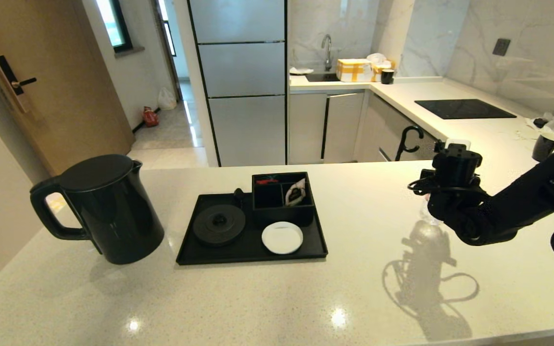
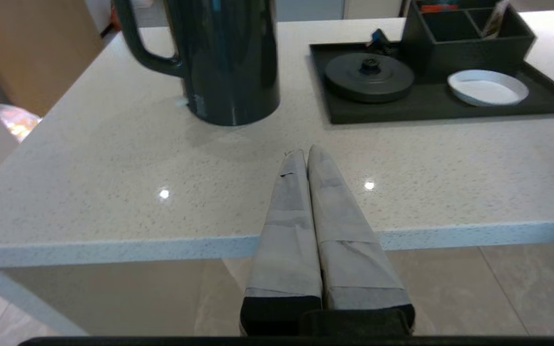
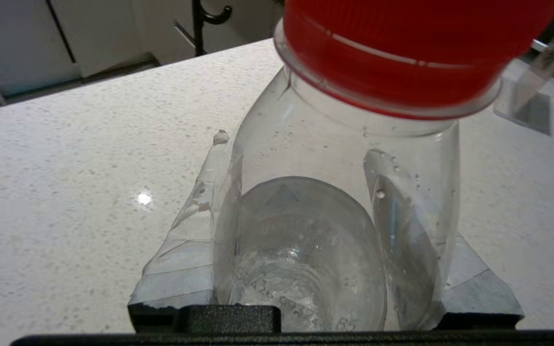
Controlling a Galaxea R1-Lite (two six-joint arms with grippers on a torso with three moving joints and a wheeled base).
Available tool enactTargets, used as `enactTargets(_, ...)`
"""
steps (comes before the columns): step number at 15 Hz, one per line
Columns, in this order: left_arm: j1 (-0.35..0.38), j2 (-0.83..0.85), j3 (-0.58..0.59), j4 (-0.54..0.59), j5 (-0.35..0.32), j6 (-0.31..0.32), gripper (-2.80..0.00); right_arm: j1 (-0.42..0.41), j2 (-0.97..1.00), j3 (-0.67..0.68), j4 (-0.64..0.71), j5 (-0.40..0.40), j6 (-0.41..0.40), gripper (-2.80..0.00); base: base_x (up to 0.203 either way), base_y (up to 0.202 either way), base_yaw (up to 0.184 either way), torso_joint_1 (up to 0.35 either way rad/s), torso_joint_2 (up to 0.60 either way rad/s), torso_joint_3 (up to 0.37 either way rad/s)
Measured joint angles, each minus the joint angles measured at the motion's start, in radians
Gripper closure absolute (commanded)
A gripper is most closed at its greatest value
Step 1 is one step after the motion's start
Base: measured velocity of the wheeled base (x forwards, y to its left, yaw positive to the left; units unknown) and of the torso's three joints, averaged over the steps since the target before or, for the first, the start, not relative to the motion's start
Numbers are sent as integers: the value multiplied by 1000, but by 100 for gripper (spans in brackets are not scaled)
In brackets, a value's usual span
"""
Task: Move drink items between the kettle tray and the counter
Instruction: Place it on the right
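The right gripper [image 3: 325,269] was clamped round the bottle [image 3: 334,202] below its cap [image 3: 402,53]: light, thin-walled, slippery; it wanted a gentle squeeze. The left gripper [image 2: 306,156] sat closed, empty.

Glossy black plastic on the kettle [image 1: 105,209], smooth enough to mirror the room. Polished off-white speckled stone for the counter [image 1: 277,298], shiny, with bright light spots. Matt black plastic on the tray [image 1: 250,251], the round kettle base [image 1: 219,224] and the divided box [image 1: 283,198]. Smooth white coaster [image 1: 282,237], faintly glossy. Clear, thin plastic on the water bottle [image 3: 334,216], beaded with droplets inside, under a ribbed red plastic cap [image 3: 402,48]. Grey tape-like wrap, creased and dull, over the left gripper [image 2: 306,158] and over the fingers [image 3: 185,250] of the right gripper [image 3: 320,288]. Black glass hob [image 1: 463,108], glossy.
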Motion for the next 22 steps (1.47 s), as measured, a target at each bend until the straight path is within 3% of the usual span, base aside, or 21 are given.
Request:
enactTargets(8,0,0,0,0,1,0,0,-11,50,-6,-4,9,1,0,0,0,0,0,0,0)
enactTargets(9,0,0,0,0,0,0,0,-13,51,-6,-5,8,2,-280,0,0,0,0,0,0)
enactTargets(22,0,0,0,0,0,0,0,-16,53,3,-11,6,4,-280,0,0,0,0,0,0)
